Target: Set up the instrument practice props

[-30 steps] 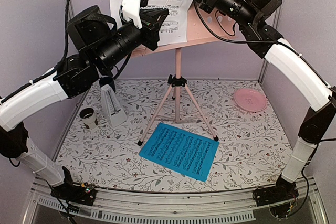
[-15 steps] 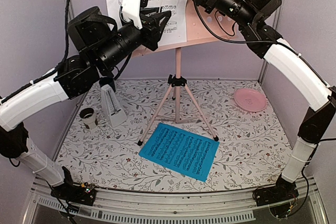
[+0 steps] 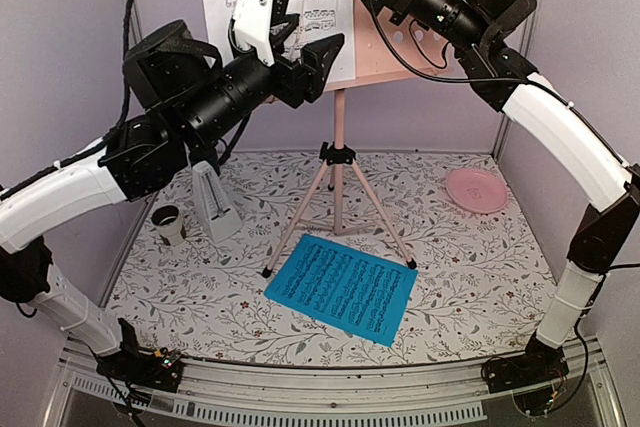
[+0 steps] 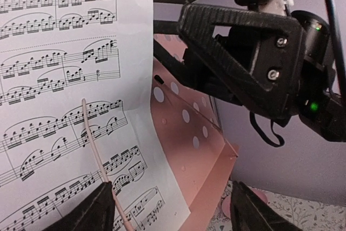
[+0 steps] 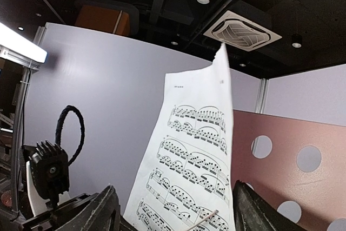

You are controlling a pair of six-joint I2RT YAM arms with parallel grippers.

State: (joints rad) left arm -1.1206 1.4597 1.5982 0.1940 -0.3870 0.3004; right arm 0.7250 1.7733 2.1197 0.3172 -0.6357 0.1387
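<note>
**STATUS: WHITE SHEET ON STAND, BOTH CLAWS RELEASED**

**Changes since one second ago**
- My left claw (image 4: 170, 212) was in front of the lower half of the white sheet (image 3: 325, 7). It has barely moved and is still in front of the sheet's lower half.
- The white sheet has shifted slightly left across the desk of the music stand (image 3: 340, 122).
- My right claw (image 5: 178, 212) has stayed at the sheet's upper right corner.
- The blue sheet (image 3: 342, 287) and the metronome (image 3: 215, 202) have not moved.

**Claw state**
- Left claw: fingers spread wide, nothing between them.
- Right claw: fingers spread wide, nothing between them.

**Orientation of task items**
- White sheet: lies against the perforated pink desk with its printed face toward my arms. Its long axis runs up and down and the staves run left to right. A thin pink retaining wire (image 4: 100, 150) crosses the lower part of the page. In the right wrist view the top right corner curls away from the desk. My left arm hides the bottom edge, so I cannot tell whether it sits on the ledge.
- Blue sheet: flat on the counter (image 3: 470, 277), printed face up, just in front of the tripod feet. Its long axis runs diagonally from far left to near right.
- Metronome: upright with its apex up, on the left of the counter, well apart from the blue sheet.
</note>
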